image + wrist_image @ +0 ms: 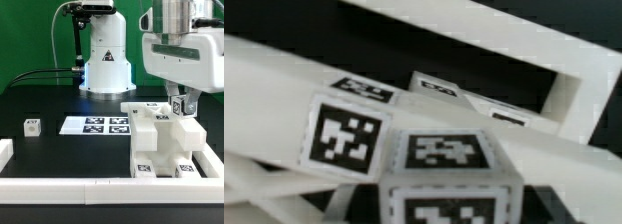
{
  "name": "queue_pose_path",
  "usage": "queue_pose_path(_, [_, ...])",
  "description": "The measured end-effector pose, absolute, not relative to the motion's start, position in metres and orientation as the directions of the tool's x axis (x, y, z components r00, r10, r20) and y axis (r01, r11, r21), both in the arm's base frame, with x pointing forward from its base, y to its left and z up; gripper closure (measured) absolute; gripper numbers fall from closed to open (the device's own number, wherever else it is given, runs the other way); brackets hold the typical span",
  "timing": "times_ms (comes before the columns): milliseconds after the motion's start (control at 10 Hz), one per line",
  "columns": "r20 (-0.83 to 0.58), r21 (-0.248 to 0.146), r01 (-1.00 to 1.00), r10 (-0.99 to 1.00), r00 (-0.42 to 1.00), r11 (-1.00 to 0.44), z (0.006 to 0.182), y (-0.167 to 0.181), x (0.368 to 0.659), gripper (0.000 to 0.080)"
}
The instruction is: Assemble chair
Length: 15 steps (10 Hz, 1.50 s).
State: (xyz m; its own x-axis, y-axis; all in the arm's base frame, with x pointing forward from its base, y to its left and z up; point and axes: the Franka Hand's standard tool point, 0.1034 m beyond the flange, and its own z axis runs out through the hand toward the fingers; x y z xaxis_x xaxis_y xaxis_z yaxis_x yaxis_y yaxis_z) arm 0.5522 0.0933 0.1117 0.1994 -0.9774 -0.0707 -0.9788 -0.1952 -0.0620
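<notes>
Right of centre in the exterior view, the pincer sits low over the top of the chair, a chunky white stack of tagged blocks at the lower right of the frame. Fingers reach a tagged upright piece at the stack's upper right edge; they're clamped on it. Jaws look partly closed, grip confirmed.

Wrist view is all close-up tagged white parts, fingertips visible at the bottom on both sides of one, so it helps on contact.

Step looks like seating or adjusting that upper part. To do it well, my read: keep the wrist vertical, push straight down along the peg axis, no side load or the stack skids. Confirm the part is flush before letting go.

Containers: none as such. White rail fence runs along the lower edge of the table and up the right side; chair stack sits in that corner. One small tagged cube lies loose at mid-left, marker board at centre, apart from both.
</notes>
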Motion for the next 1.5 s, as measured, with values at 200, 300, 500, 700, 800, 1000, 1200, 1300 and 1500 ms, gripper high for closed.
queue_pose_path(200, [-0.060, -0.066, -0.955, -0.954, 0.295, -0.291, 0.112, 0.095, 0.552, 0.0401])
queue_pose_path(300, [-0.044, -0.071, -0.903, -0.903, 0.427, -0.424, 0.112, 0.099, 0.551, 0.0401])
queue_pose_path(500, [-0.015, -0.093, -0.696, -0.698, 0.716, -0.712, 0.112, 0.103, 0.552, 0.0164])
queue_pose_path(700, [-0.005, -0.094, -0.594, -0.596, 0.803, -0.799, 0.112, 0.105, 0.552, 0.0153])
queue_pose_path(800, [0.003, -0.092, -0.540, -0.543, 0.840, -0.836, 0.112, 0.104, 0.552, 0.0153])
queue_pose_path(1000, [0.022, -0.082, -0.390, -0.393, 0.919, -0.917, 0.112, 0.103, 0.552, 0.0150])
queue_pose_path(1200, [0.060, -0.043, 0.086, 0.083, 0.995, -0.995, 0.112, 0.102, 0.553, 0.0150])
queue_pose_path(1300, [0.054, -0.054, -0.025, -0.028, 0.998, -0.998, 0.112, 0.102, 0.553, 0.0150])
queue_pose_path(1500, [0.053, -0.053, -0.039, -0.042, 0.998, -0.998, 0.112, 0.102, 0.553, 0.0286])
